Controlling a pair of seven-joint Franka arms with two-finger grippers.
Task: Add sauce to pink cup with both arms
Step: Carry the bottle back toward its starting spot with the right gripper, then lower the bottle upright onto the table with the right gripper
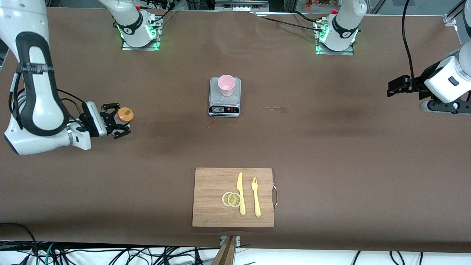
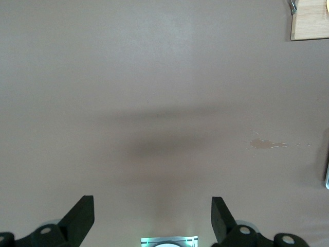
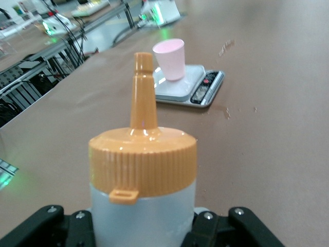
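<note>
We see right tool (image 1: 119,123) clamped on sauce bottle (image 1: 124,115) at frame's left edge; pink cup (image 1: 226,85) sits on scale (image 1: 225,105), upper centre. Left tool (image 2: 152,218) waits, fingers apart, over bare surface (image 1: 331,147).
</note>
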